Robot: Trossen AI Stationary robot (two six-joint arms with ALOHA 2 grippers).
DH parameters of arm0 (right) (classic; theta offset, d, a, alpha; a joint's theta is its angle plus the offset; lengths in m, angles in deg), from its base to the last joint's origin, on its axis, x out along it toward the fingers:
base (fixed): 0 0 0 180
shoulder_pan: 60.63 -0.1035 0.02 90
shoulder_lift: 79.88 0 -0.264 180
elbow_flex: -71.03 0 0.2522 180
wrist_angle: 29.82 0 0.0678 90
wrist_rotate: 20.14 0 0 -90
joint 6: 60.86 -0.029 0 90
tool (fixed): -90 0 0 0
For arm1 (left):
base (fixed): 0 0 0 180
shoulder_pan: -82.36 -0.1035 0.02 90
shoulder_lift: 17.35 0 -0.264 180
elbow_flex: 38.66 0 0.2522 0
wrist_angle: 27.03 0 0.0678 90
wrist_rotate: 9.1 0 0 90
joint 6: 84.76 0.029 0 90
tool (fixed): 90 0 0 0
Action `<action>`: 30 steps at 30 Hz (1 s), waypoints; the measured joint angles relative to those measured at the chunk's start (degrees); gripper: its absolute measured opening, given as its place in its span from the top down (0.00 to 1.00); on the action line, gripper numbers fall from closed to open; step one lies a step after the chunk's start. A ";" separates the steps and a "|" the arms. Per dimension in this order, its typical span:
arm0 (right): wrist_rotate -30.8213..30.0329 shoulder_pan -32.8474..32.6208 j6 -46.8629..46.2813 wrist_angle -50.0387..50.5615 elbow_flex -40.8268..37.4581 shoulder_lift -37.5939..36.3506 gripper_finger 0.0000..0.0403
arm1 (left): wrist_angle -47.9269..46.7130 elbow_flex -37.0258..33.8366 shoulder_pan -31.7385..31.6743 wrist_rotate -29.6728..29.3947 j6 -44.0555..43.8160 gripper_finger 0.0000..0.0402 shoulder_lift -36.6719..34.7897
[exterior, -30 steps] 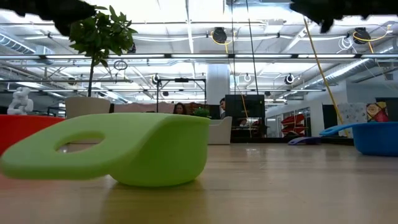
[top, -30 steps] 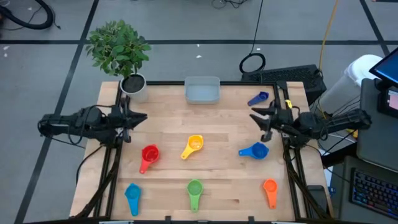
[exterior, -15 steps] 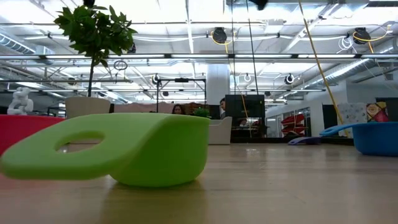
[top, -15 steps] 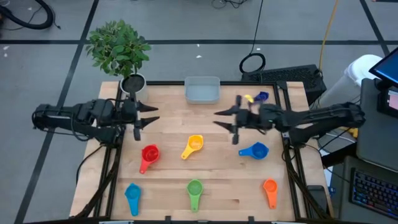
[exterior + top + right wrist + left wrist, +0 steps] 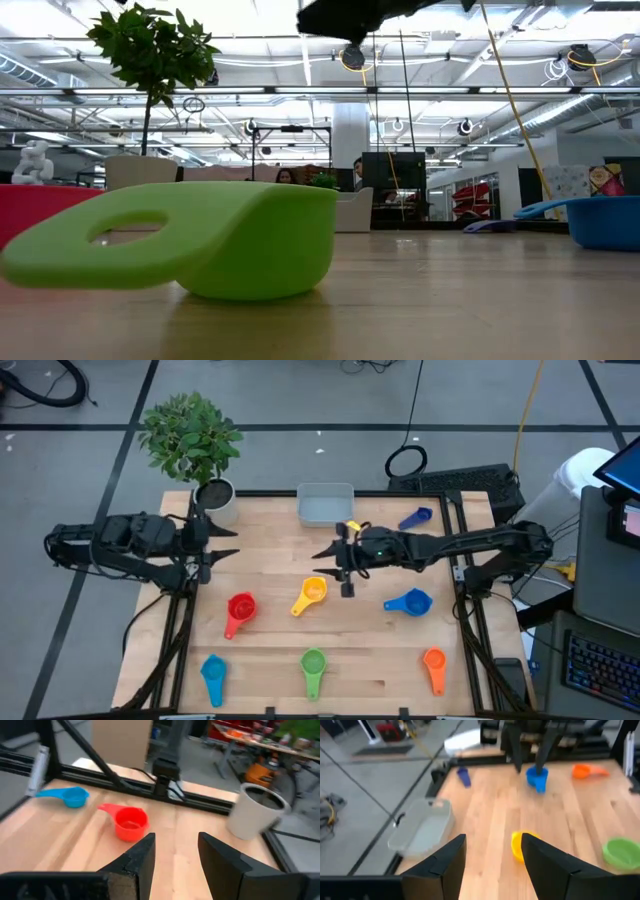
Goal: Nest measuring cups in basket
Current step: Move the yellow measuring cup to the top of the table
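High view: wooden table [image 5: 270, 650], grey floor [image 5: 80, 470].

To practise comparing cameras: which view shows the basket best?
The high view: the basket shows whole from above, at the table's far edge, holding nothing. The left wrist view shows it slanted. The low view shows part of it behind the green cup. The right wrist view does not show it.

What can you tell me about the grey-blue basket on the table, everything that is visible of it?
The basket is a small, shallow, rectangular bin of pale grey-blue plastic with rounded corners. It stands upright at the middle of the table's far edge, between the white plant pot and a small dark blue cup. Its inside looks empty: no cup is in it. In the left wrist view a small dark mark shows on its rim. Nothing touches it; the right gripper hovers over the table a little in front of it, apart from it.
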 joint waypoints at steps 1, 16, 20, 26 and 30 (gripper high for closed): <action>0.85 -0.14 0.18 -0.02 0.91 1.20 0.64 | -1.32 -0.05 0.00 0.00 0.00 0.54 0.00; 7.08 -3.51 5.43 7.20 21.08 20.07 0.64 | -6.77 -0.07 0.00 -1.09 -0.93 0.63 -2.68; 8.25 -4.20 5.91 7.09 25.16 23.44 0.64 | -7.62 -0.07 0.00 -1.70 -0.57 0.63 -3.50; 8.29 -5.11 8.02 9.39 30.77 28.51 0.64 | -8.26 -0.07 -0.01 -3.40 -0.87 0.63 -3.84; 8.30 -5.07 8.54 9.87 33.90 30.85 0.64 | -8.27 -0.07 -0.02 -3.39 -1.43 0.63 -3.74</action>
